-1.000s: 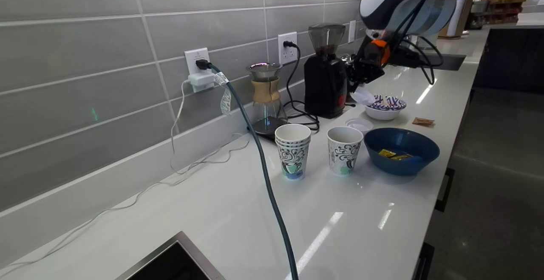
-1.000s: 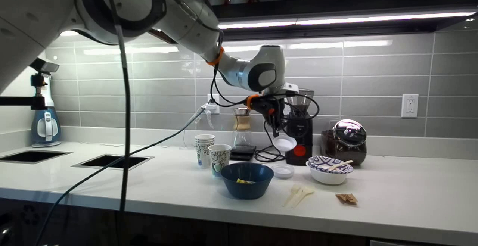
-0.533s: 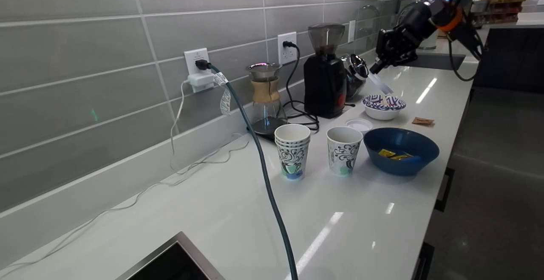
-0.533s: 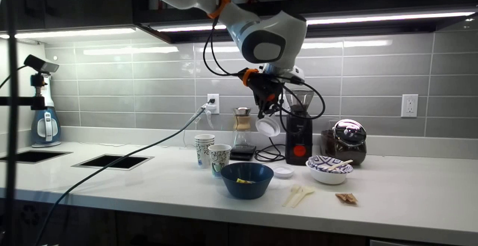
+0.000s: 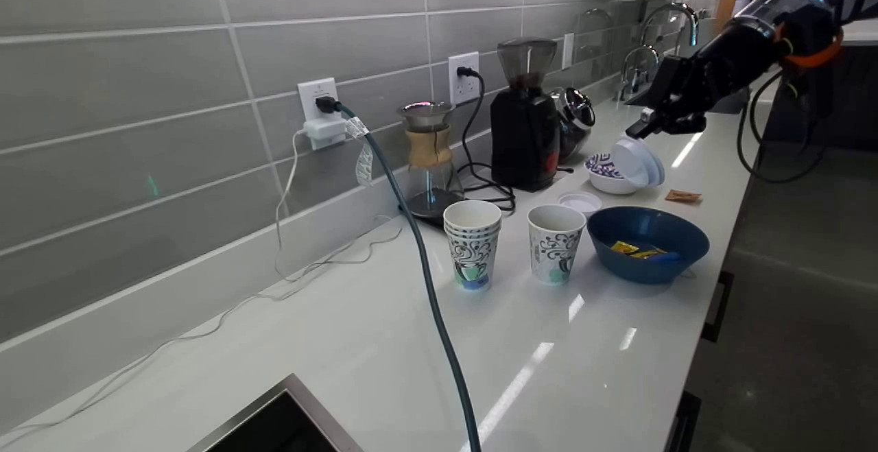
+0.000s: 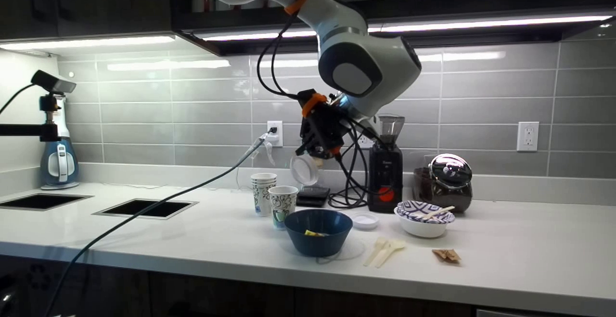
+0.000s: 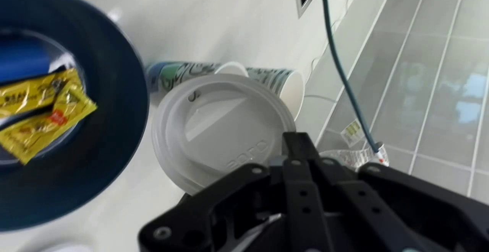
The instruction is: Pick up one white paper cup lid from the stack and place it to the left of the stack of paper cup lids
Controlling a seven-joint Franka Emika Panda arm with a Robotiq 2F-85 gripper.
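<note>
My gripper [image 5: 639,128] is shut on the rim of a white paper cup lid [image 5: 638,162] and holds it tilted, well above the counter. In an exterior view the held lid [image 6: 304,170] hangs below the gripper [image 6: 303,151], in front of the coffee maker. In the wrist view the lid [image 7: 229,129] shows its embossed top face, with its edge at the closed fingertips [image 7: 298,143]. The stack of paper cup lids [image 5: 580,202] lies low on the counter between the cups and the patterned bowl; it also shows in an exterior view [image 6: 365,221] behind and right of the blue bowl.
A dark-blue bowl [image 6: 318,233] with yellow packets stands near paper cups [image 6: 283,204]. A patterned bowl [image 6: 423,221], wooden cutlery [image 6: 385,251] and a brown packet [image 6: 446,255] lie right. The grinder [image 5: 525,129] and coffee maker [image 5: 430,164] stand along the wall. A cable [image 5: 429,267] crosses the counter.
In an exterior view the gripper and held lid have moved left from the grinder toward the cups. The lid has turned and tilted more upright. The stack has not moved.
</note>
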